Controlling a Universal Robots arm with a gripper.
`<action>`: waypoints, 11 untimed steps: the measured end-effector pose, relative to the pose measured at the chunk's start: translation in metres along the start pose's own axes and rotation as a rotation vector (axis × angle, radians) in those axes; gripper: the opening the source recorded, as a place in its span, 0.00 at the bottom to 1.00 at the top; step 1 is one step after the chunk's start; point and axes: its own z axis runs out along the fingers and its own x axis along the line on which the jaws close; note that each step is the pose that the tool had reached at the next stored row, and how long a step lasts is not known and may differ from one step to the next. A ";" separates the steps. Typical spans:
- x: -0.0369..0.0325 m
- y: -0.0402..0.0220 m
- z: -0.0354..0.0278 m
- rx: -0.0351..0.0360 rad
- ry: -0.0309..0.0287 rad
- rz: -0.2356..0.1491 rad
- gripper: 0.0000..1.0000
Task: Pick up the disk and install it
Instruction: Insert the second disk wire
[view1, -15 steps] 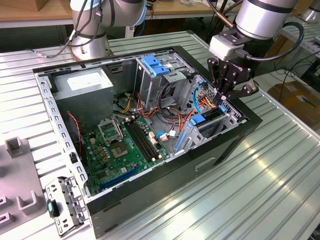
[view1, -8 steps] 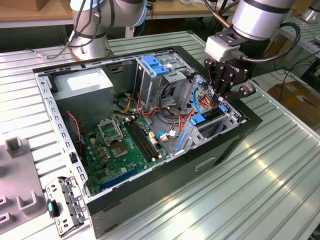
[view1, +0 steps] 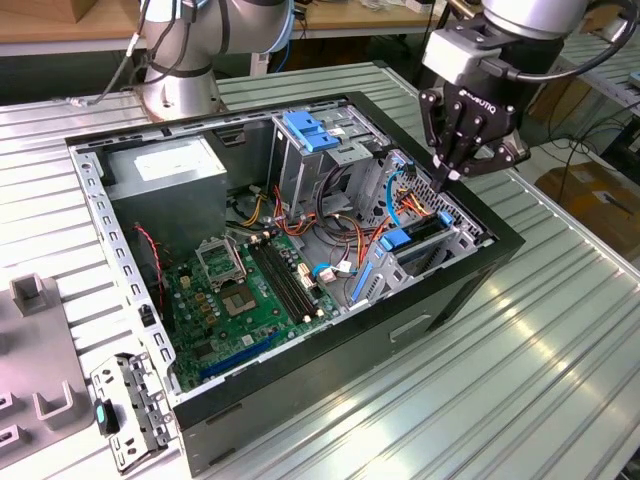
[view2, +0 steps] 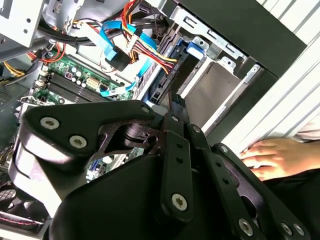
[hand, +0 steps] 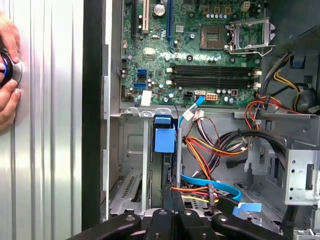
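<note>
The disk (view1: 418, 236) stands on edge in the drive cage at the exterior view's right side of the open computer case (view1: 460, 300), a dark slab with a blue carrier end (view1: 396, 238). In the second wrist view the disk (view2: 170, 75) runs from the blue end (view2: 194, 46) toward my fingers. My gripper (view1: 441, 180) hangs just above its upper edge, fingers shut together with nothing between them. The gripper (view2: 175, 101) tips lie over the disk's edge; I cannot tell if they touch. In the first wrist view the gripper (hand: 173, 194) is near the blue carrier (hand: 164, 136).
Orange, yellow and blue cables (view1: 385, 205) crowd beside the cage. A green motherboard (view1: 245, 290), a grey box with a white sticker (view1: 165, 170) and a blue latch (view1: 308, 130) sit inside. A person's hand (view2: 275, 157) rests on the ribbed table (view1: 560, 330) beside the case.
</note>
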 end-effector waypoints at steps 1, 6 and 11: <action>-0.0019 -0.0006 0.0000 -0.0008 0.0028 0.000 0.11; -0.0250 -0.0040 -0.0010 -0.0137 0.0119 -0.001 0.11; -0.0403 -0.0070 -0.0013 -0.0352 0.0112 -0.002 0.11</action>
